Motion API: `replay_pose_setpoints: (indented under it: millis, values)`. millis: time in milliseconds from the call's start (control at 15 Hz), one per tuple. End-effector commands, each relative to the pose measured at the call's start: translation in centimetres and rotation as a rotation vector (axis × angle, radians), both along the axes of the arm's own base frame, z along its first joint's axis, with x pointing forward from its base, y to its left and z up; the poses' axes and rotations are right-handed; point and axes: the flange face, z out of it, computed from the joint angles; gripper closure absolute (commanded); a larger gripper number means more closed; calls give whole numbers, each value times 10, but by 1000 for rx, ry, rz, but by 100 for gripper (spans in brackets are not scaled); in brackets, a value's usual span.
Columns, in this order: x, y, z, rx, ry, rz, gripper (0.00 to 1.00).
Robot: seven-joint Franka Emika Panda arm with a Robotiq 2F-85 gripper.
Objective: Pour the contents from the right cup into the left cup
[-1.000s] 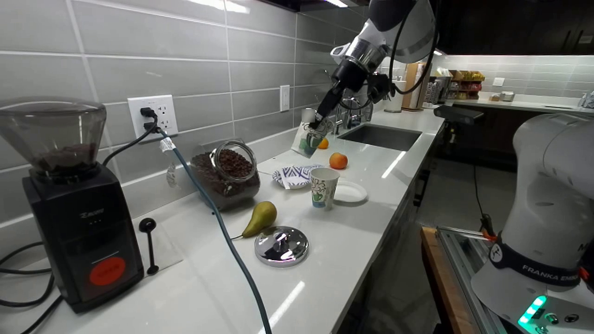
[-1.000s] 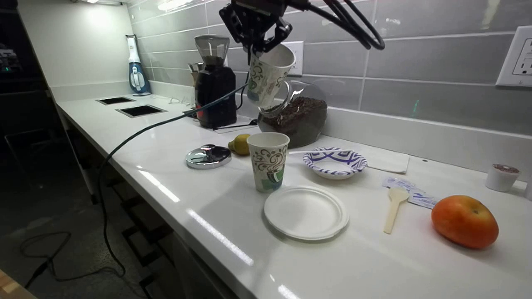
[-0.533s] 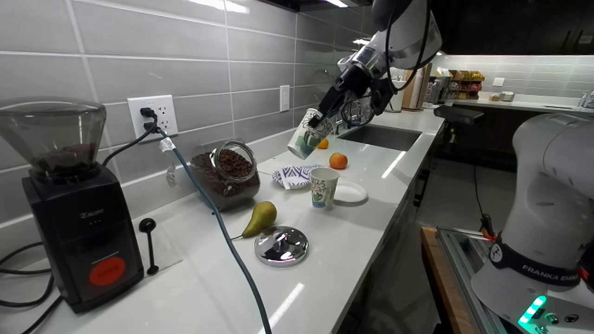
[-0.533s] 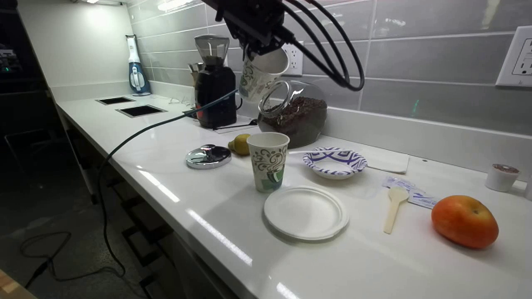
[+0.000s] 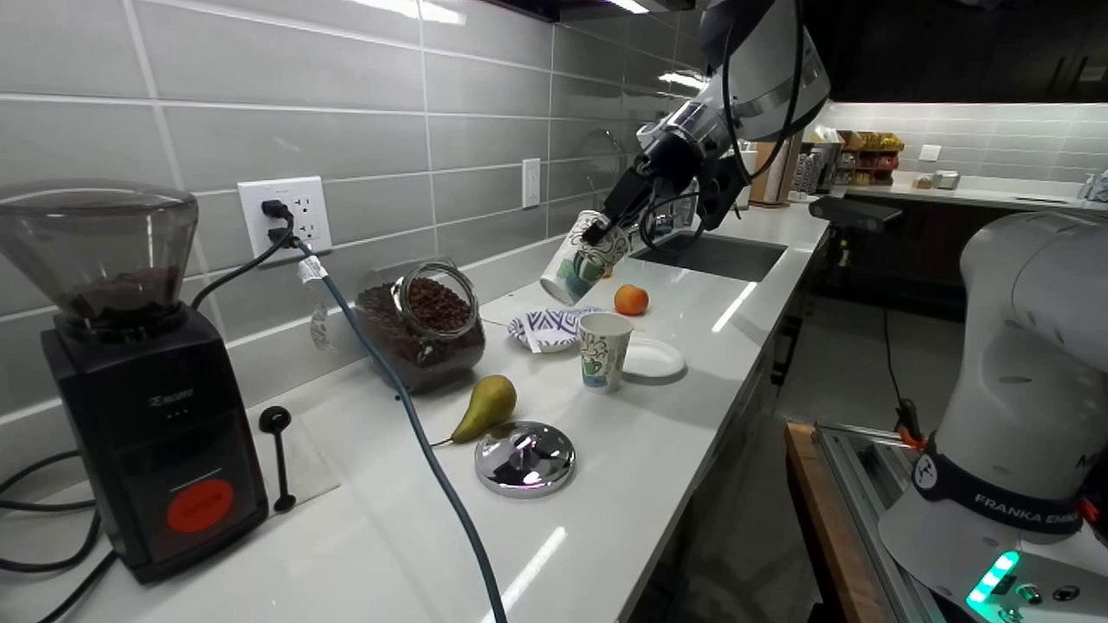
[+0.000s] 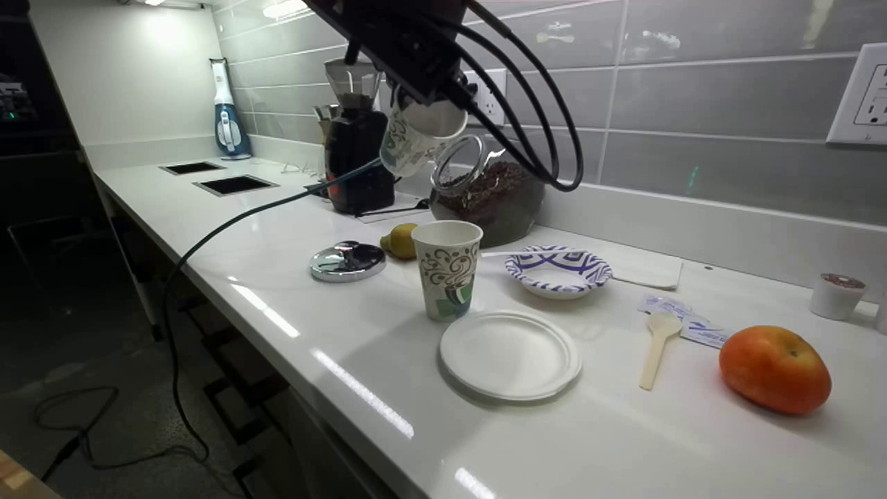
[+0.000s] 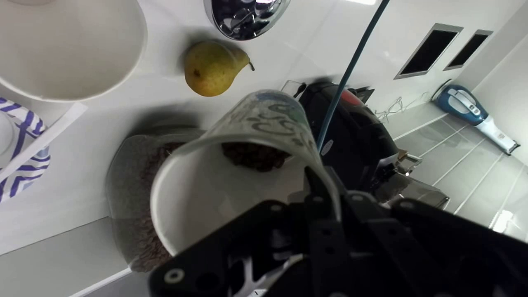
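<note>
You have the held cup [image 5: 573, 264] up in the air, and in both exterior views it shows above and a little to the left of the standing cup [image 6: 447, 284], apart from it. Its long axis slants well off upright: in those views the mouth is at the upper right end and the base at the lower left, and the wrist view shows you dark beans [image 7: 255, 156] inside, toward the base. You have the fingers [image 5: 620, 201] pinched together on its paper wall at the rim, one inside the mouth and one outside. Both cups carry dark swirls over green and blue printing. The standing cup is upright on the tabletop [image 6: 624, 443]. Just beside it lies the white plate [image 6: 509, 353]; near it are the blue-patterned bowl [image 6: 558, 278], the pear [image 5: 487, 408], the metal lid [image 5: 524, 459] and the glass jar [image 6: 516, 222] of dark beans. Farther from it, beside the wooden spoon [image 6: 655, 353], the packets [image 6: 703, 333] bear blue print you can't make out; well apart from it, the coffee grinder [image 5: 147, 459] has a small label [image 5: 171, 398] too blurred to read, above an orange-red disc [image 5: 201, 506]. Across from it, the band [image 5: 1008, 506] round the arm [image 5: 1013, 381] reads "FRANKA EMI", its last letters hard to see.
</note>
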Motion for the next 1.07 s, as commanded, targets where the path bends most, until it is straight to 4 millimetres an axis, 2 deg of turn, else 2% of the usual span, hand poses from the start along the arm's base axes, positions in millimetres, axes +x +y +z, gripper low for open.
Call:
replay_pose_setpoints:
  millis: [0, 333, 733, 1000]
  values:
    - [0, 0, 0, 1, 1, 1, 97]
    - [1, 1, 1, 16, -22, 2, 99]
    - [-6, -1, -3, 156, -55, 4, 99]
    - [-15, -10, -13, 245, -63, 0, 99]
